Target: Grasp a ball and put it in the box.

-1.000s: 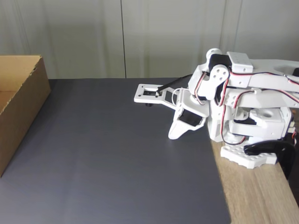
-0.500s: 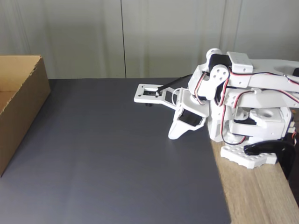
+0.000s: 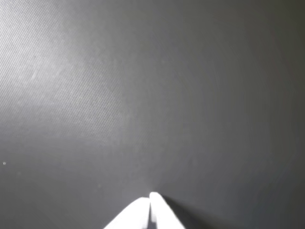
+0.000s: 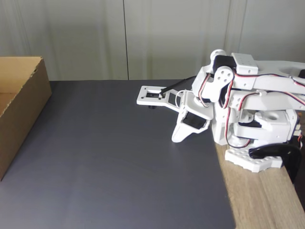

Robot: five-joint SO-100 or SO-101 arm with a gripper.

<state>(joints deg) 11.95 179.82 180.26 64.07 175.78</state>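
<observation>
The ball is out of view. The box, brown cardboard with an open top, stands at the left edge of the fixed view, and what lies inside is hidden. My white arm sits folded at the right, with my gripper pointing almost level over the dark mat, far from the box. In the wrist view my gripper enters from the bottom edge with its two white fingertips pressed together and nothing between them, just above the bare mat.
A dark grey mat covers most of the table. A strip of wooden tabletop shows at the right, where the arm's base is clamped. Pale wall panels stand behind.
</observation>
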